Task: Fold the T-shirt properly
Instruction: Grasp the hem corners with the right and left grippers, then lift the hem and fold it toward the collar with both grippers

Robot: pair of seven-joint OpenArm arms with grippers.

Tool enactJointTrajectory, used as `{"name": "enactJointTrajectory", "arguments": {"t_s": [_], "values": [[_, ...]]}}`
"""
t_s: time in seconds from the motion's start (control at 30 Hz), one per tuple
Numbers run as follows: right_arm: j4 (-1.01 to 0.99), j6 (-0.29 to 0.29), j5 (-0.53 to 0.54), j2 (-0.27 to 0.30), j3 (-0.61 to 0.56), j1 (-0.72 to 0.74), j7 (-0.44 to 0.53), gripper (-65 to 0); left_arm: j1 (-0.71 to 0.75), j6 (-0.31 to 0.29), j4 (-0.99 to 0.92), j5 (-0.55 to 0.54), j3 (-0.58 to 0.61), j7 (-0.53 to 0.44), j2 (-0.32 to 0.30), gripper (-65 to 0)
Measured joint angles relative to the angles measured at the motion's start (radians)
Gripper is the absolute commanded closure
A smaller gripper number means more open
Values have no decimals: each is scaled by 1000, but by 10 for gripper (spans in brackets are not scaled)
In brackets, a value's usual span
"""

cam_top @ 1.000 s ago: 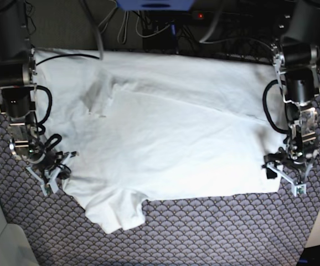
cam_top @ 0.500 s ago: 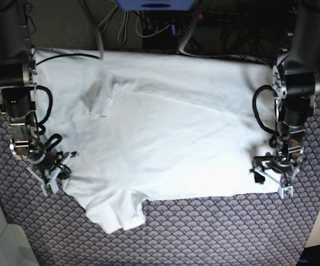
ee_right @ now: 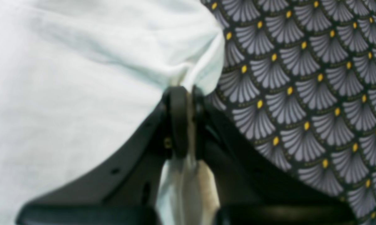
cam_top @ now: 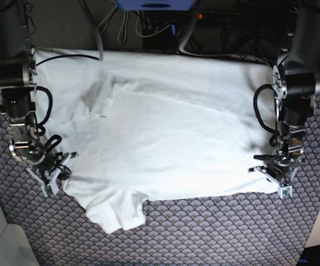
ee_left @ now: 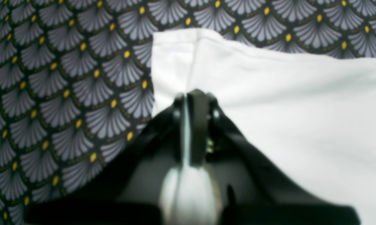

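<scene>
The T-shirt lies spread across the patterned tablecloth, its white cloth reaching from near the left edge to near the right edge of the table in the base view, and up to the far edge where cables run behind it. One short sleeve hangs down past the shirt's near edge toward the near-left part of the table, and folds and creases cross the upper left of the cloth. The left gripper, on the right side of the base view, sits at the shirt's near-right corner with its jaws pressed together on the cloth; in the left wrist view the gripper pinches a ridge of white fabric just inside the corner, and a thin strip of cloth shows between the dark fingers, with the scalloped grey and yellow pattern bare to the side of it. The right gripper, on the left side of the base view, is at the shirt's near-left edge, just above the hanging sleeve. In the right wrist view that gripper is likewise closed on the shirt, gathering a bunched edge of fabric between its fingers, with more white cloth trailing down behind the jaws and the patterned cloth exposed beside it. Both arms lean low over the table.
</scene>
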Motion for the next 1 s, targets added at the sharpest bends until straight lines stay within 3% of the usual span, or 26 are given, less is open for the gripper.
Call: {"name": "enactJointTrajectory", "arguments": {"t_s": [0.2,0.3,0.47,0.67,1.0], "values": [[167,0,-2,2,54,-71,4,0,1,1,5,0,0,5,2,-5],[227,1,-2,3,104,-107,-4,0,2,1,38,0,0,68,0,-5],[253,8,-2,2,154,-126,-1,0,40,-9,216,0,-6,219,-9,-5],[253,19,2,18,169,-155,-1,0,167,-15,533,-9,-122,375,3,-5],[255,19,5,19,169,-155,6,0,312,-8,816,-6,-132,489,2,-5]]}}
